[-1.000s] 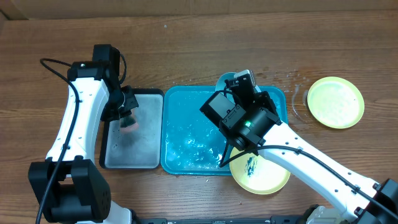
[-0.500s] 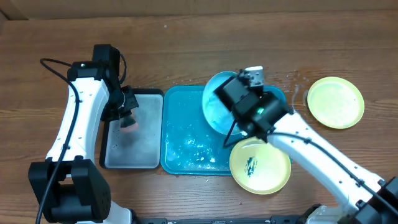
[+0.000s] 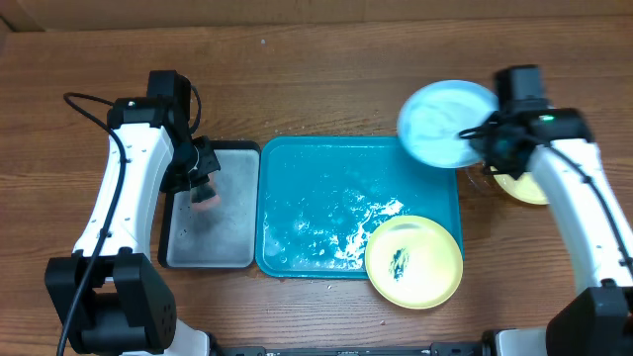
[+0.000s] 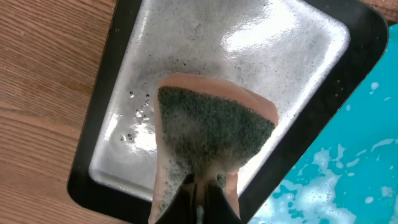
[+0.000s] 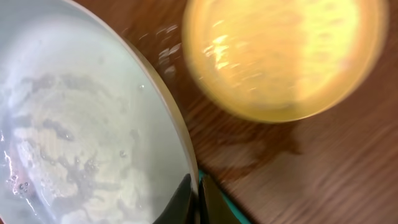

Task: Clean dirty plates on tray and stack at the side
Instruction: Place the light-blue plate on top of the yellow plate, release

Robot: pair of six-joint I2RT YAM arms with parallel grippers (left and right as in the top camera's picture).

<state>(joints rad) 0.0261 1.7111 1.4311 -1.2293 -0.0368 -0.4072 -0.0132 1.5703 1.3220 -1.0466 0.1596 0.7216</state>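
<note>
My right gripper (image 3: 482, 138) is shut on the rim of the light blue plate (image 3: 443, 122) and holds it in the air over the far right corner of the teal tray (image 3: 297, 259); in the right wrist view the plate (image 5: 81, 124) is wet and soapy, pinched at its edge (image 5: 194, 193). A yellow-green plate (image 3: 524, 183) lies on the table to the right, mostly hidden by my arm, and shows in the right wrist view (image 5: 280, 56). Another yellow-green plate with a black smear (image 3: 413, 262) rests on the tray's near right corner. My left gripper (image 4: 198, 193) is shut on a soapy sponge (image 4: 211, 134).
The sponge hangs over a small grey tray with a black rim (image 3: 178, 259), also in the left wrist view (image 4: 99, 158), left of the teal tray. Soap foam (image 3: 341, 222) covers part of the teal tray's floor. Water drops (image 3: 465, 124) lie on the wood near the right plate.
My right arm has lowered the light blue plate and swung it right and far, toward the yellow-green plate on the table. The left arm has not moved.
</note>
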